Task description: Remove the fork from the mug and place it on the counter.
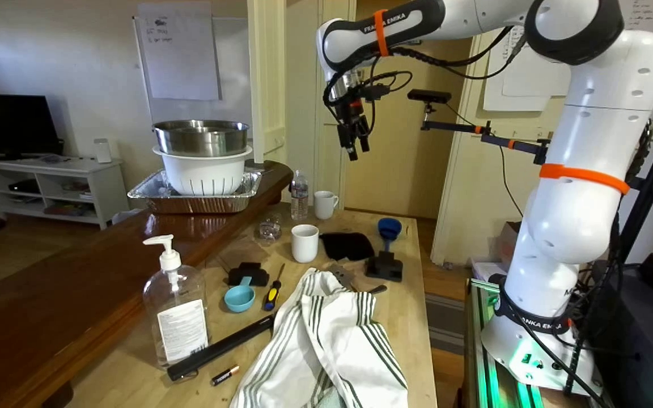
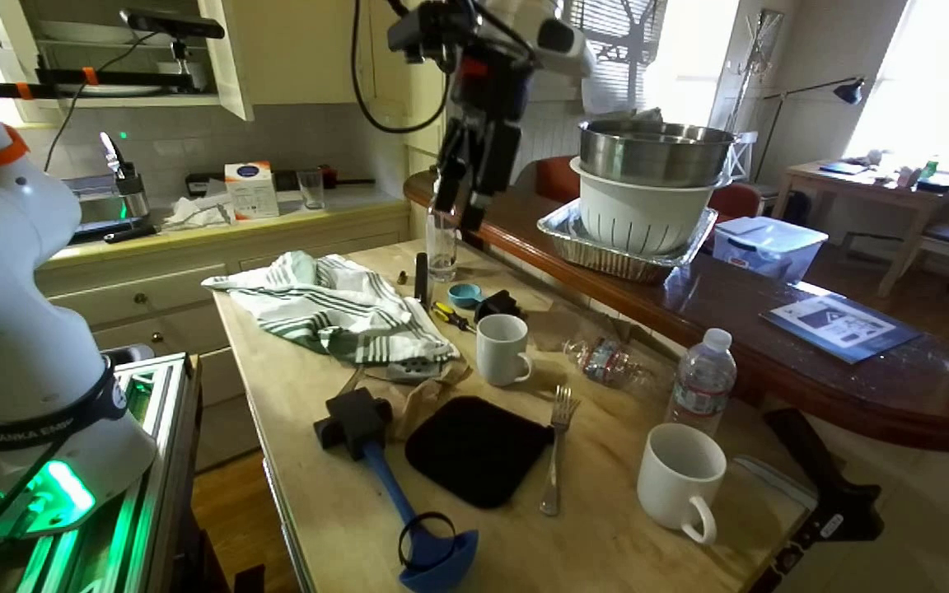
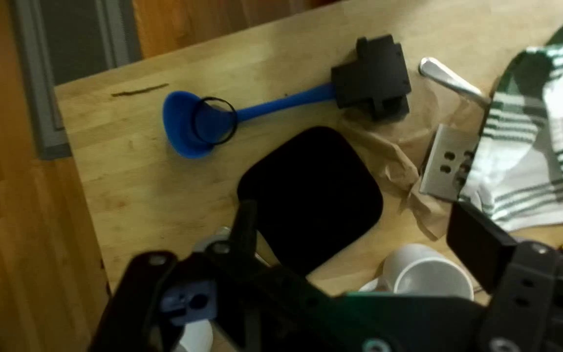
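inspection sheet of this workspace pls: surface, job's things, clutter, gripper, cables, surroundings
Surface: wooden counter, dark streak near one edge.
Job's things: fork lies on the counter beside the black pad; white mug and second white mug upright, no fork sticking out of either.
Clutter: striped towel, blue scoop, pump bottle, battery.
Gripper: open, raised above the counter, nothing seen in its grasp.
Cables: black cable hangs in a loop beside the gripper.
Surroundings: darker wooden ledge alongside, bearing a foil tray, white colander and steel bowl, stacked.
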Controlling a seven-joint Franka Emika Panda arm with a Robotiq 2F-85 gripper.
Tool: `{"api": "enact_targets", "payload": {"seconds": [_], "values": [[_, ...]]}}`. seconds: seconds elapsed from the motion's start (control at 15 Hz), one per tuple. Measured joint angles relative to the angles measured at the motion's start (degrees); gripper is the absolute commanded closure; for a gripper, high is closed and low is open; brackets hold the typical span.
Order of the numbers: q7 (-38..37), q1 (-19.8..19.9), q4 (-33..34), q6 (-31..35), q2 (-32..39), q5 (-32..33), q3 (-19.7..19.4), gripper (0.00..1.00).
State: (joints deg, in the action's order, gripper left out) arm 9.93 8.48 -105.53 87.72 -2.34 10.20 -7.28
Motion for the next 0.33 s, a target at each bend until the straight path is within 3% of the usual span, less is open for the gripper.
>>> {"api": "enact_targets", "payload": {"seconds": [0.13,0.33], "values": [[0.66,-1.92,-1.47,-3.95,-5.22,4.66,2.25,0.00],[4.48,-3.78,-2.61,-5.75,-9.88,5.03,3.71,0.00]]}}
